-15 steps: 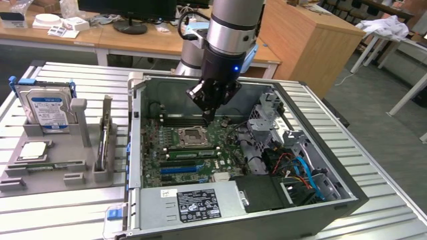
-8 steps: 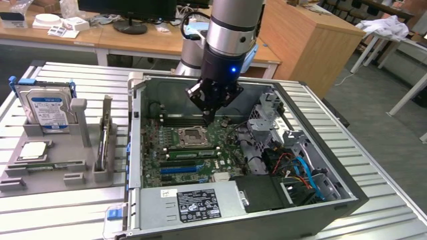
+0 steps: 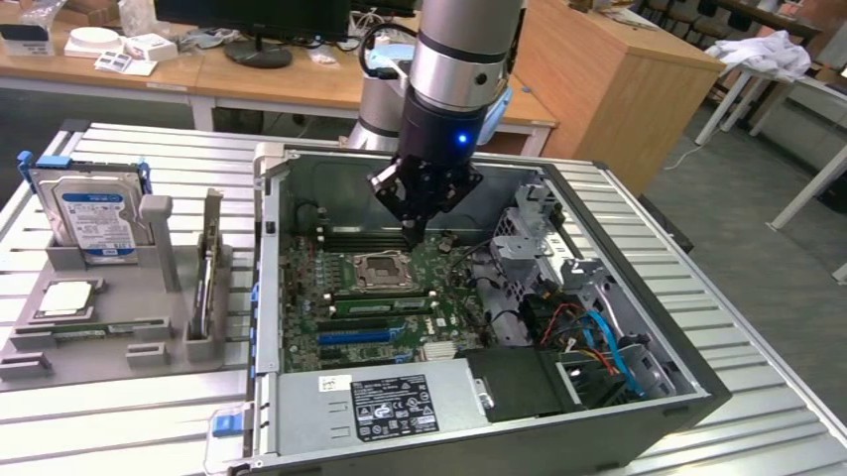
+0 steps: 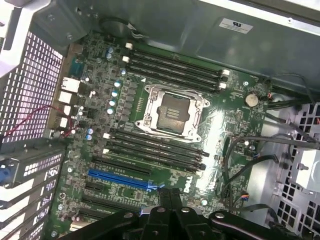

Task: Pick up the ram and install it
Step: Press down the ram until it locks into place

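- The ram (image 3: 208, 270) is a long, thin green board standing on edge in a slot of the grey holder (image 3: 99, 307), on the table (image 3: 741, 337), at the exterior view's left of the open computer case (image 3: 636, 416).
- In the exterior view it shows edge-on as a narrow dark strip; I cannot make out its chips from there.
- The ram is well apart from me, with the case's left wall between us.
- The hard drive (image 3: 90, 213) with a blue label stands upright in the same holder, farther back, and a square silver processor chip (image 3: 66, 297) lies flat nearer the front.
- My fingers (image 3: 416, 220) are pressed together with nothing between them, tips pointing down.
- My arm (image 3: 457, 69) comes down steeply from above, inside the case opening, over the motherboard (image 3: 384, 307).
- My tips hang above the dark memory slots (image 3: 351, 236) in front of the processor socket (image 3: 384, 270).
- In the wrist view, my fingers' black linkage (image 4: 167, 215) sits over the board edge near the blue expansion slot (image 4: 120, 179), with the socket (image 4: 172, 112) between two banks of black memory slots (image 4: 175, 65).
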